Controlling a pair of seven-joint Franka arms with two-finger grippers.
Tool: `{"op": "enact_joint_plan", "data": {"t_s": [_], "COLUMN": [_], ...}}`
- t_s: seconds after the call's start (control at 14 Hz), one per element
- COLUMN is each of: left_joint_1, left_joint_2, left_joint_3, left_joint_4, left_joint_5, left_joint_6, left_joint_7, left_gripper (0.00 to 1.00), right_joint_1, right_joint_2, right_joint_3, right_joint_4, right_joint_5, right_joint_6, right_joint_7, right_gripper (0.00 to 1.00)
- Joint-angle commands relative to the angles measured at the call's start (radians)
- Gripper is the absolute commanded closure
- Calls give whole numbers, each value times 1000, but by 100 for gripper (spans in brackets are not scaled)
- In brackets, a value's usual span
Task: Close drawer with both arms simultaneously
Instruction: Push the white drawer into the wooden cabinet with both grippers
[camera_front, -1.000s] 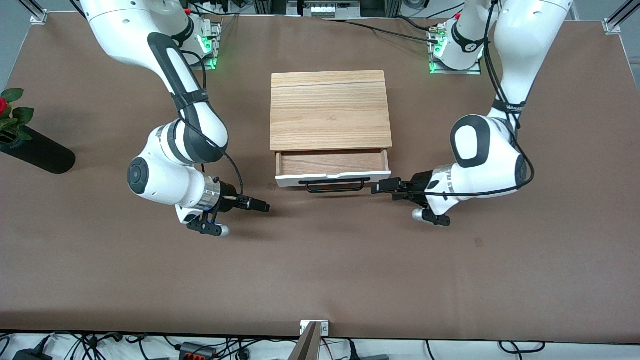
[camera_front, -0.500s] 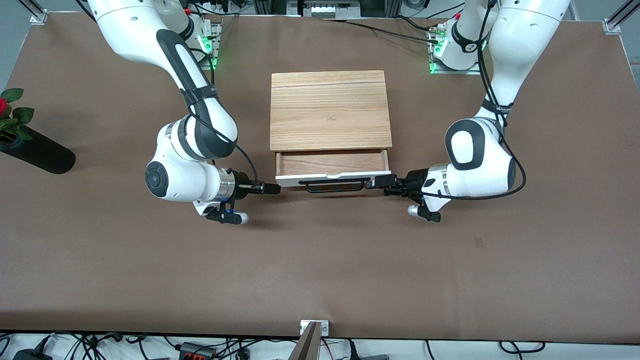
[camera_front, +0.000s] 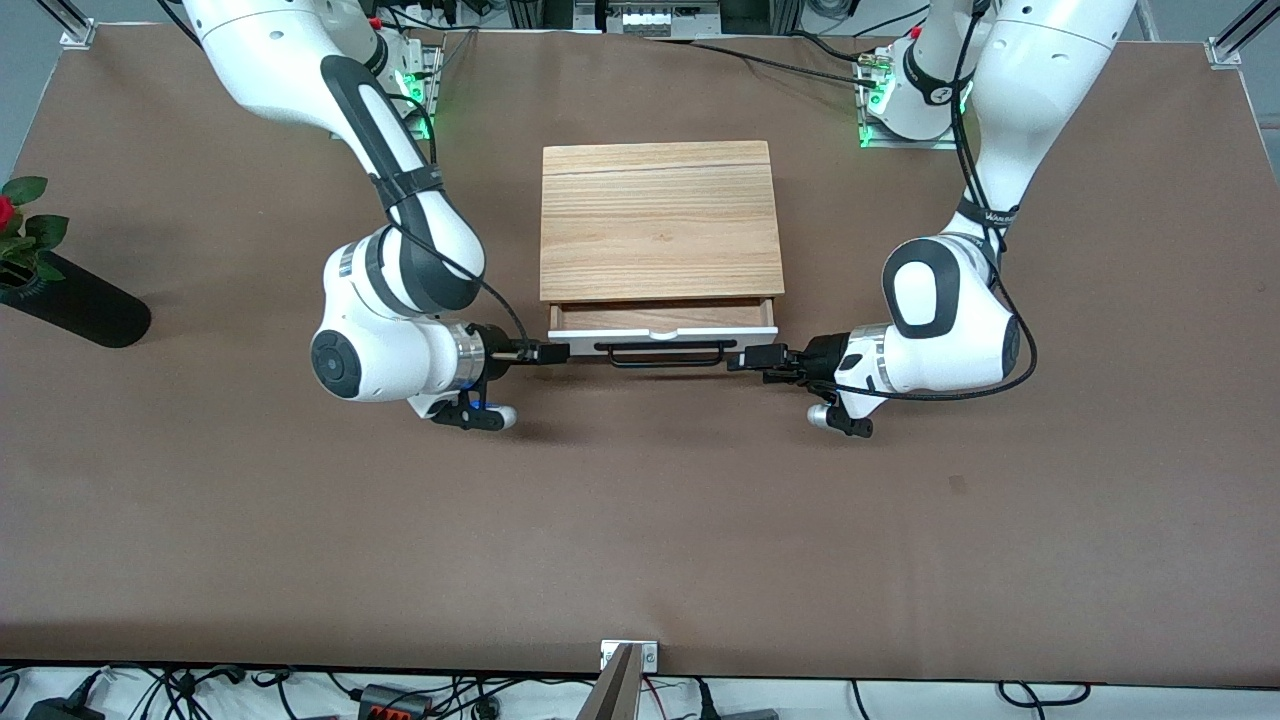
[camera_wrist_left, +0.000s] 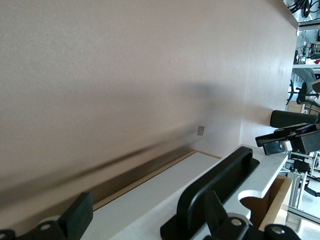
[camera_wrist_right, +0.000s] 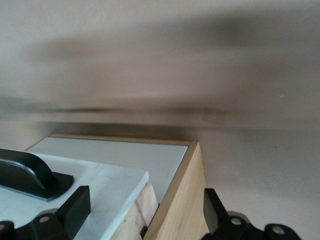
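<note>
The drawer (camera_front: 662, 333) stands a little way out of the light oak casing (camera_front: 660, 220), with a thin strip of its wooden inside showing. Its black bar handle (camera_front: 665, 356) faces the front camera. My right gripper (camera_front: 555, 352) is open at the white front's end toward the right arm, its fingers either side of the drawer's corner (camera_wrist_right: 90, 175) and the casing's side (camera_wrist_right: 185, 200). My left gripper (camera_front: 750, 360) is open at the other end, with the white front (camera_wrist_left: 150, 200) and the handle (camera_wrist_left: 220, 175) between its fingers.
A black vase (camera_front: 75, 305) with a red flower stands at the right arm's end of the table. A camera mount (camera_front: 628, 670) sits at the table's edge nearest the front camera. Brown tabletop (camera_front: 640, 520) lies in front of the drawer.
Both grippers have come in to the ends of the drawer's front and moved toward the casing. The drawer has slid part of the way in.
</note>
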Motion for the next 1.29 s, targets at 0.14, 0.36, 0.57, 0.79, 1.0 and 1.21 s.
{"op": "enact_joint_plan", "data": {"t_s": [0.14, 0.36, 0.57, 0.79, 1.0, 1.21], "left_joint_1": [4, 13, 16, 15, 15, 18], "left_joint_2": [-41, -89, -95, -97, -97, -98], "left_joint_3": [-26, -52, -51, -51, -51, -51], "left_joint_4": [-87, -160, -169, -189, -189, -175], "left_joint_5": [-27, -27, -27, -27, -27, -27], "left_joint_6": [-41, -66, -125, -135, -139, -150], "left_joint_7": [24, 18, 13, 15, 15, 4], "left_gripper": [2, 2, 2, 2, 2, 2], "right_joint_1": [20, 20, 34, 48, 48, 45], "right_joint_2": [8, 11, 23, 31, 31, 26], "right_joint_3": [3, 3, 3, 3, 3, 1], "right_joint_4": [11, 11, 11, 9, 9, 9], "right_joint_5": [4, 3, 4, 4, 4, 3], "right_joint_6": [-66, -113, -127, -127, -142, -207], "right_joint_7": [3, 3, 12, 17, 17, 26], "right_gripper": [0, 0, 0, 0, 0, 0]}}
